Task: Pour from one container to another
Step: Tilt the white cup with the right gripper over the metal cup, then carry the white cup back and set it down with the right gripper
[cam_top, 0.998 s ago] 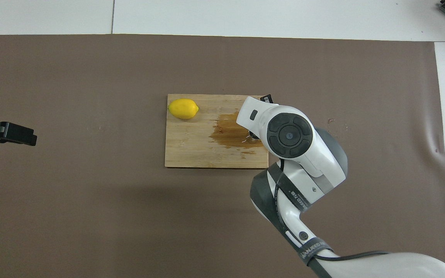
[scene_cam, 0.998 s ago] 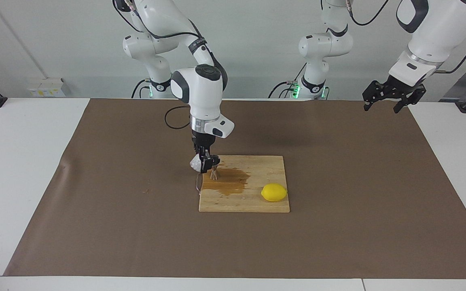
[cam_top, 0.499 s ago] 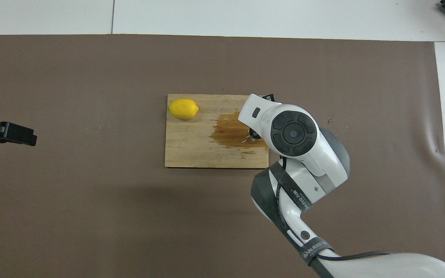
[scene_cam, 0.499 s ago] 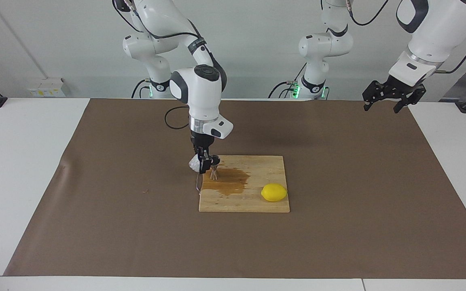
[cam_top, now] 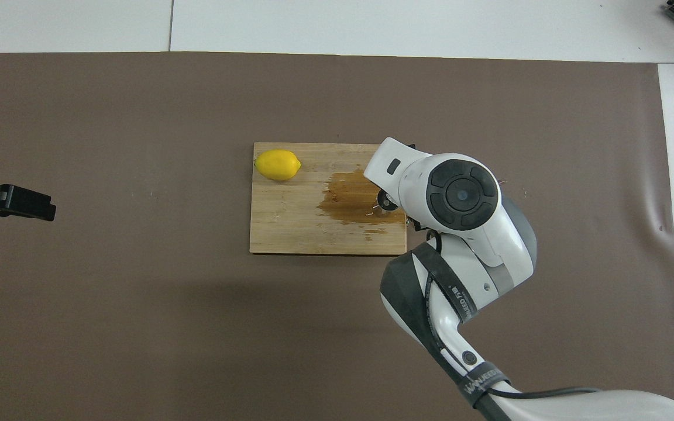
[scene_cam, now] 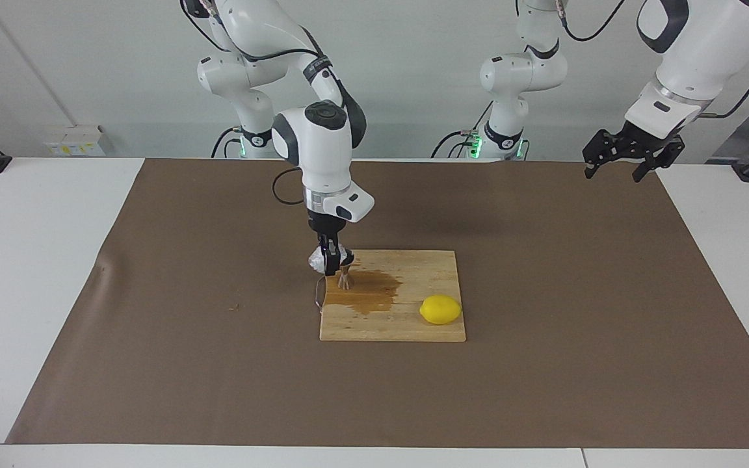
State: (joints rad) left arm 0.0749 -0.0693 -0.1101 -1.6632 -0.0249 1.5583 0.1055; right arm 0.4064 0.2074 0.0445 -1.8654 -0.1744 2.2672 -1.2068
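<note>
The whitish crinkled cup (scene_cam: pixel 315 261) hangs just above the corner of the wooden board (scene_cam: pixel 413 328) nearest the right arm's base, with my right gripper (scene_cam: pixel 329 265) shut on it. Right beside it, the small steel jigger (scene_cam: pixel 345 279) stands upright on the board in a brown wet stain (scene_cam: pixel 368 292). In the overhead view my right arm's wrist (cam_top: pixel 460 196) covers the cup. My left gripper (scene_cam: pixel 631 161) waits open and holds nothing, high over the left arm's end of the table; it also shows in the overhead view (cam_top: pixel 15 202).
A yellow lemon (scene_cam: pixel 440 309) lies on the board's corner farthest from the robots, toward the left arm's end. A brown mat (scene_cam: pixel 543 364) covers the table. A thin wire-like thing (scene_cam: pixel 318 296) lies at the board's edge below the cup.
My right arm's wrist has risen a little and drifted toward the right arm's end of the table, the cup still in its grip. The left arm has not moved.
</note>
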